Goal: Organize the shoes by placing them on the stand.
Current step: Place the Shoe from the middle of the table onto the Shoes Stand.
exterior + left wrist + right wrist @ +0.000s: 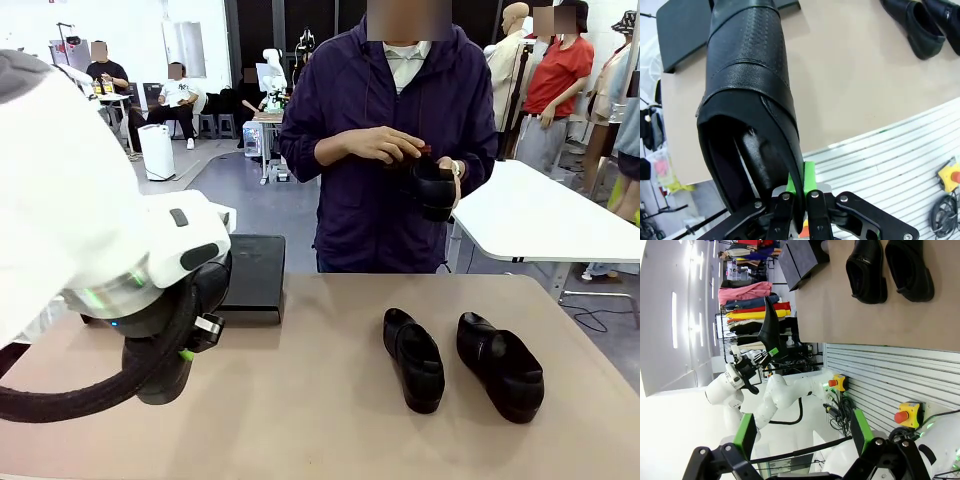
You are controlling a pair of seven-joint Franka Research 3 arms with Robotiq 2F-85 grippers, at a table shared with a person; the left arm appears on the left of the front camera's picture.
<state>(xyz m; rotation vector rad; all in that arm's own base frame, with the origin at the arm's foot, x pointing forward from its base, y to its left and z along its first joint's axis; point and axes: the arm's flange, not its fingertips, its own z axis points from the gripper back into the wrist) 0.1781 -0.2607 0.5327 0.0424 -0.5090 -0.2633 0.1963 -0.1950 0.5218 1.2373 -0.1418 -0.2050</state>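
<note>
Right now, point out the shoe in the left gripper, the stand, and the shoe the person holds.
Gripped shoe (747, 65): left wrist view, on its perforated upper.
Stand (255, 268): front view, on its flat top.
Person's shoe (432, 192): front view, on its dark side.

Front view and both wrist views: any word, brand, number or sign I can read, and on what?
None can be read.
Shoe in the left gripper: plain leather, no brand seen.
Two shoes on the table: no print seen.
Stand: plain black.
Yellow stop-button boxes: any lettering too small to read.
</note>
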